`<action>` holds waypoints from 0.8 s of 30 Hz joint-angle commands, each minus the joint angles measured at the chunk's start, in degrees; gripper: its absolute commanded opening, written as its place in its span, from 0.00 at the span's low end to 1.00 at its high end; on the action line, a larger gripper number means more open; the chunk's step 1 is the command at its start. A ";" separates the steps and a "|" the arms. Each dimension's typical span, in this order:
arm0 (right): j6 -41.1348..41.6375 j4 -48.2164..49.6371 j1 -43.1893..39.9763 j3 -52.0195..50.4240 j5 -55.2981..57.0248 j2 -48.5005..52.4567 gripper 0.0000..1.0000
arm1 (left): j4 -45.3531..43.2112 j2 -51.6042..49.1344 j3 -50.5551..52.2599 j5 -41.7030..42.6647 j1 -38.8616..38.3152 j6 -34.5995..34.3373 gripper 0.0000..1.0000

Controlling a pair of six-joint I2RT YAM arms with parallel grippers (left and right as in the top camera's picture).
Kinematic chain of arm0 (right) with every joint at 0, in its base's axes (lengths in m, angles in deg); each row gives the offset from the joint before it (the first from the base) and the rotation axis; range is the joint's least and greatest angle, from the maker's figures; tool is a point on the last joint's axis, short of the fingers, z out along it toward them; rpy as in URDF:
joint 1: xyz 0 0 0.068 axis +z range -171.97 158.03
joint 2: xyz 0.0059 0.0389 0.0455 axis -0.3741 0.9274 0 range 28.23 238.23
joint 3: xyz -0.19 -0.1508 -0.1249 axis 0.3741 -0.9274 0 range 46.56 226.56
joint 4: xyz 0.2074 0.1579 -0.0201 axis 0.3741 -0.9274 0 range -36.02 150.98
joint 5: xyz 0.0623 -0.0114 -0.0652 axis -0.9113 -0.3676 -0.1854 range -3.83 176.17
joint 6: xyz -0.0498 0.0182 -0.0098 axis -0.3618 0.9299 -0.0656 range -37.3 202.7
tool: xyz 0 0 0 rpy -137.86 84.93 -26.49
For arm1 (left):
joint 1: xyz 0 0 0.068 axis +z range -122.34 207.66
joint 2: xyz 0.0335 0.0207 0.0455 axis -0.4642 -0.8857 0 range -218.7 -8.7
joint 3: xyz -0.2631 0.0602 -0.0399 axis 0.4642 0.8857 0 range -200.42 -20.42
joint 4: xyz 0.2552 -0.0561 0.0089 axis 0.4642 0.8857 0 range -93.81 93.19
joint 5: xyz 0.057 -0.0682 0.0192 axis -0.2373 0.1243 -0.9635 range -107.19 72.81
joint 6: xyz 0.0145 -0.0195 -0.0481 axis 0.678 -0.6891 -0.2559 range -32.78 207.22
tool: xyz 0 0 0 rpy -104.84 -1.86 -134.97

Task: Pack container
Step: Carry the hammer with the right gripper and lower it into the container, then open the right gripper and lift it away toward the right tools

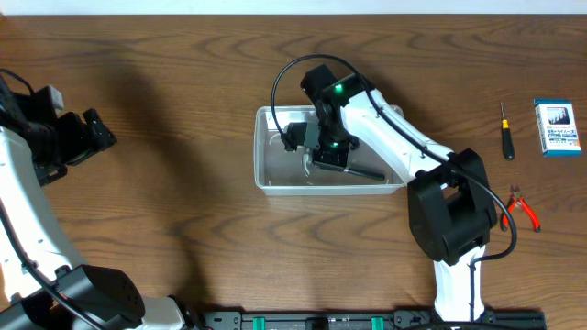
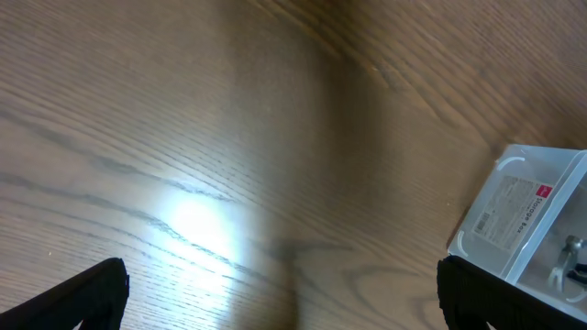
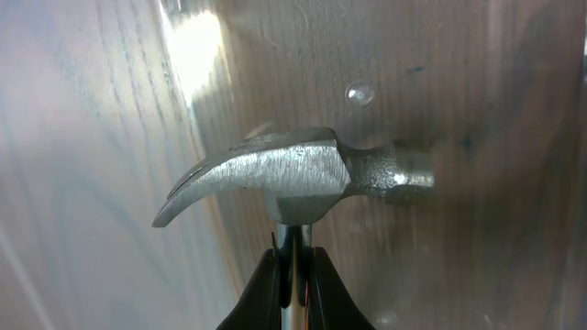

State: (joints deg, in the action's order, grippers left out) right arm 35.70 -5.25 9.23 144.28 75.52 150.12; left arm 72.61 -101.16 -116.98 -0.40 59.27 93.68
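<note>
Well to the left of the container [image 1: 266,156], the left claw [image 2: 280,298] hangs over the bare wood-grain table [image 1: 183,73], its fingers spread wide and holding nothing. The container, a clear, shallow plastic bin with rounded corners, sits mid-table. Inside it, the right claw [image 3: 293,268] is clamped tight on the handle of a hammer [image 3: 275,174] just under the head. The head is brushed grey steel with a curved nail-pulling end, and it hangs low over the glossy floor. Packing looks barely begun, with the hammer not yet released. Well to the right of the container lie a slim black-handled screwdriver [image 1: 505,131], a small blue and white box [image 1: 559,127] and red-handled pliers [image 1: 524,207].
</note>
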 commanded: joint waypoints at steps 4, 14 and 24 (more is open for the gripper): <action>0.94 0.63 -0.04 -1.09 -1.20 0.13 0.03 | 0.02 -0.04 0.00 0.55 0.24 0.81 0.98; 2.05 1.90 -0.04 -1.09 -1.09 0.13 0.21 | 0.02 -0.04 0.00 0.55 0.24 0.81 0.98; 9.99 0.57 -0.04 7.08 -0.55 -0.17 0.24 | 0.00 -0.04 0.00 0.55 0.24 0.81 0.98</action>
State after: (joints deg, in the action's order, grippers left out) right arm 41.66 -4.18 9.23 145.94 75.50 150.27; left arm 72.61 -101.16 -116.98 -0.40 59.29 93.68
